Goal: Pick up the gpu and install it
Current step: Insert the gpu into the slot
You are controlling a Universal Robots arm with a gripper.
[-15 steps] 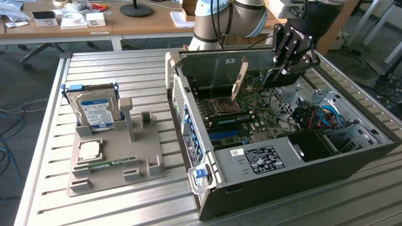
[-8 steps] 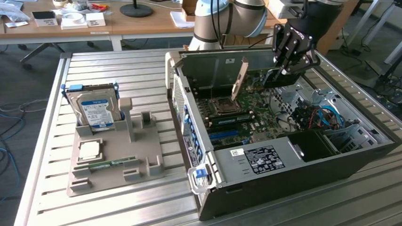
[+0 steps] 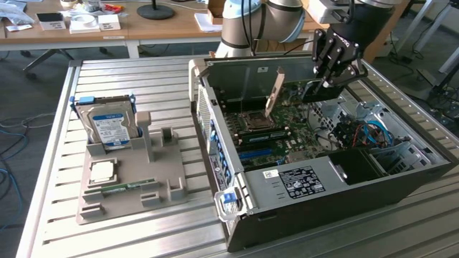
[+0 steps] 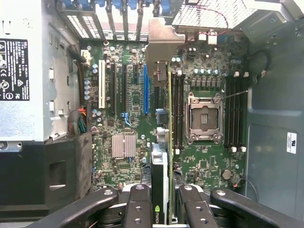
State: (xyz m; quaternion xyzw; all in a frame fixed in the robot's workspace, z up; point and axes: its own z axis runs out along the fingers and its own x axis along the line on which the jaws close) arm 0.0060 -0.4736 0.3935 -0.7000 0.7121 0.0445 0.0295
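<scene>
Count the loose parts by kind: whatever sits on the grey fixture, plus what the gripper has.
hard drive: 1
CPU chip: 1
RAM stick: 1
gpu: 1, clamped edge-on in the gripper over the motherboard
Total: 4

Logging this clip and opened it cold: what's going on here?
A robot arm's black gripper is shut on the thin green-and-dark graphics card with a pale metal end bracket. It holds the card on edge inside the open black computer case, over the green motherboard near the long blue slot. The card is not seated. Outside the case, a silver hard drive stands in a grey holder.
</scene>
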